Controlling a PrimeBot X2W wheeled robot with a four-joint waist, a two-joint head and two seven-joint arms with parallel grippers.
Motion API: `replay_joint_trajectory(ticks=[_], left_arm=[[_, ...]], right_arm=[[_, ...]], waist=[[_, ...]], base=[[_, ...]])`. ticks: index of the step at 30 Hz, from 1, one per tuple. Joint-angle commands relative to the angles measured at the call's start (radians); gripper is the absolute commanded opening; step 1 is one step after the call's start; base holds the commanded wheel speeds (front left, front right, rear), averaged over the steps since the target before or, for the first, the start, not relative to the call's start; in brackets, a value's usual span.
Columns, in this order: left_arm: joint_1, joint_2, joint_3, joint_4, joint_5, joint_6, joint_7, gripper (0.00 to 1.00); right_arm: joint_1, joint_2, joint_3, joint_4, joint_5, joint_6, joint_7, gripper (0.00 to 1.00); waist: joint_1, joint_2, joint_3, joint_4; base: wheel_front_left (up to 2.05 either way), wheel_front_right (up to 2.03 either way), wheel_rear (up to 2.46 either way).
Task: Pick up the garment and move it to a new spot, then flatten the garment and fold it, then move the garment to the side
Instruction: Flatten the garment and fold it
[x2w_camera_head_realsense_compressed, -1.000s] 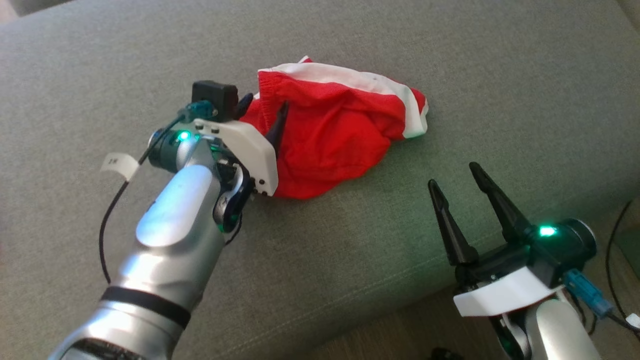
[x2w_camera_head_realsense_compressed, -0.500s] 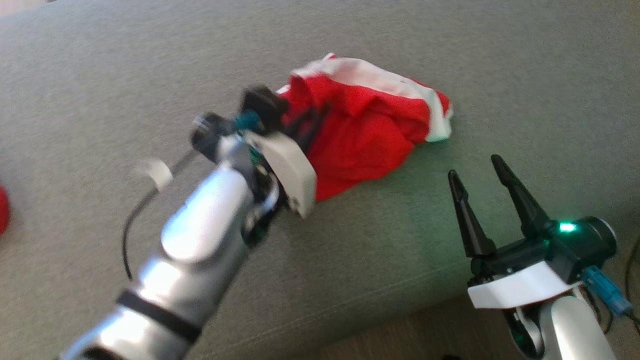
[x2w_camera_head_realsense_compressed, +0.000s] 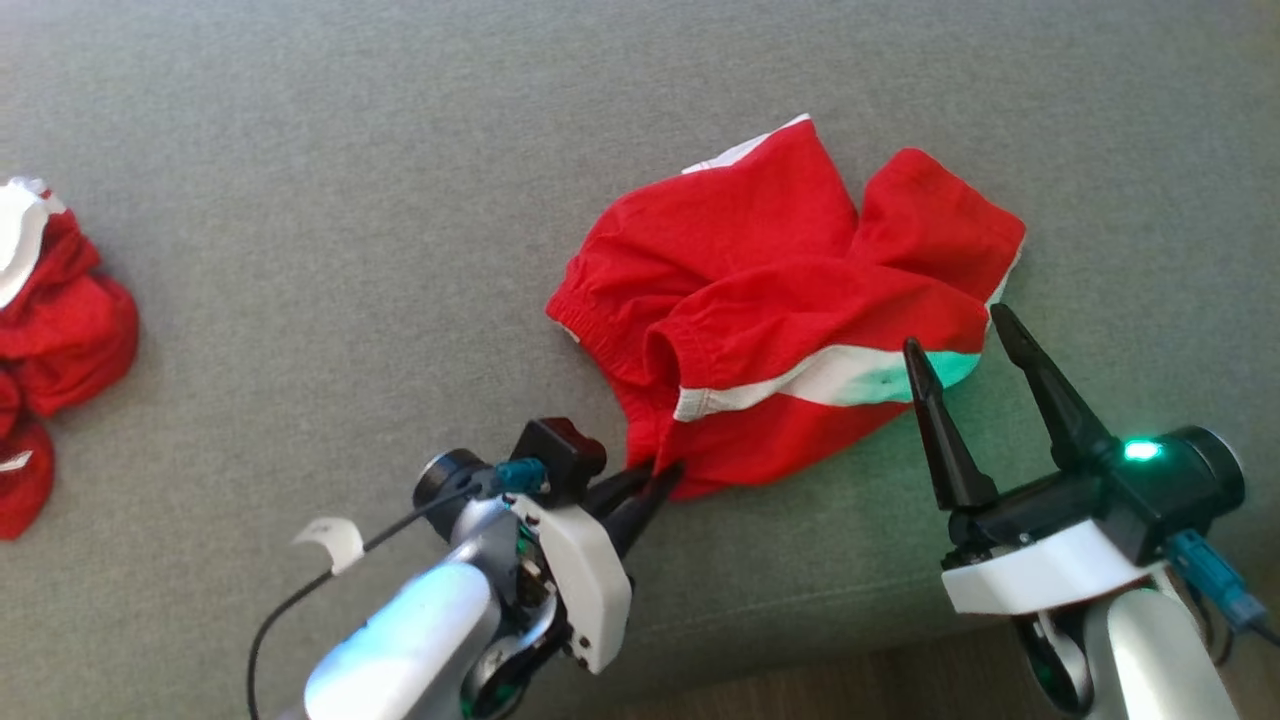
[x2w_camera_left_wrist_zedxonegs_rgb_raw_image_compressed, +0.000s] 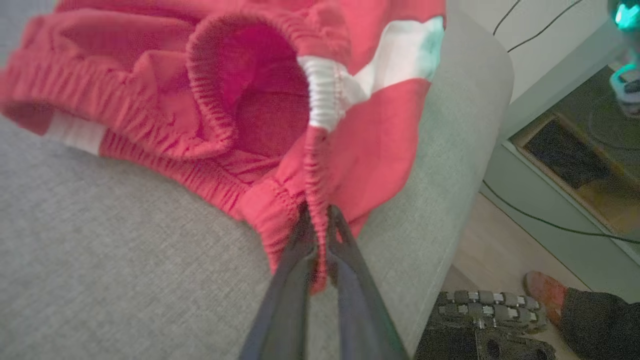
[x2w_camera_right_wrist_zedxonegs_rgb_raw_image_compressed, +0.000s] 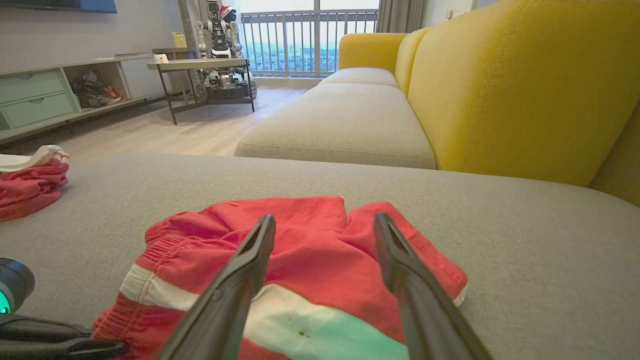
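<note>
The garment (x2w_camera_head_realsense_compressed: 780, 290) is a pair of red shorts with a white side stripe, lying crumpled on the grey sofa cushion (x2w_camera_head_realsense_compressed: 300, 200). My left gripper (x2w_camera_head_realsense_compressed: 665, 475) is shut on the near edge of its elastic waistband; the left wrist view shows the garment (x2w_camera_left_wrist_zedxonegs_rgb_raw_image_compressed: 250, 115) with its red band pinched between the two dark fingers of the left gripper (x2w_camera_left_wrist_zedxonegs_rgb_raw_image_compressed: 317, 212). My right gripper (x2w_camera_head_realsense_compressed: 957, 330) stands open at the shorts' right side, fingers just over the white stripe. In the right wrist view the garment (x2w_camera_right_wrist_zedxonegs_rgb_raw_image_compressed: 300, 250) lies under the open right gripper (x2w_camera_right_wrist_zedxonegs_rgb_raw_image_compressed: 325, 217).
More red and white clothing (x2w_camera_head_realsense_compressed: 60, 330) lies at the cushion's far left, also clothing (x2w_camera_right_wrist_zedxonegs_rgb_raw_image_compressed: 30, 185) in the right wrist view. The cushion's front edge (x2w_camera_head_realsense_compressed: 800, 640) runs on the near side of my gripper fingers. A yellow sofa back (x2w_camera_right_wrist_zedxonegs_rgb_raw_image_compressed: 500, 90) rises beyond. A person's foot (x2w_camera_left_wrist_zedxonegs_rgb_raw_image_compressed: 545, 295) is on the floor.
My left gripper has shut on the waistband and drawn the shorts toward the cushion's front edge, turning them over and spreading them. The head camera has shifted. The right gripper stays open.
</note>
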Motion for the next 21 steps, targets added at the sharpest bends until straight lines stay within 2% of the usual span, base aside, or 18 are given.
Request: replay_joint_trajectory(ticks=[1, 7, 19, 21], left_arm=[[-0.024, 0.007, 0.028, -0.044, -0.003, 0.008, -0.014, 1.0], [-0.017, 0.01, 0.032, -0.094, 0.005, 0.031, -0.036, 1.0], [-0.042, 0.021, 0.033, -0.126, 0.005, 0.05, -0.003, 1.0], [-0.044, 0.025, 0.034, -0.129, 0.004, 0.053, 0.002, 0.77]], right_arm=[[-0.025, -0.008, 0.022, -0.035, -0.005, 0.0, -0.009, 1.0], [-0.024, -0.008, 0.023, -0.035, -0.012, 0.0, -0.009, 1.0], [-0.026, -0.008, 0.023, -0.041, -0.004, 0.0, -0.009, 1.0], [-0.028, -0.008, 0.018, -0.044, -0.001, 0.0, -0.009, 1.0]], waist=[[0.0, 0.0, -0.003, 0.002], [0.0, 0.0, -0.015, -0.006], [0.0, 0.0, -0.007, -0.046], [0.0, 0.0, -0.002, -0.051]], base=[[0.0, 0.0, 0.0], [0.0, 0.0, 0.0], [0.0, 0.0, 0.0], [0.0, 0.0, 0.0]])
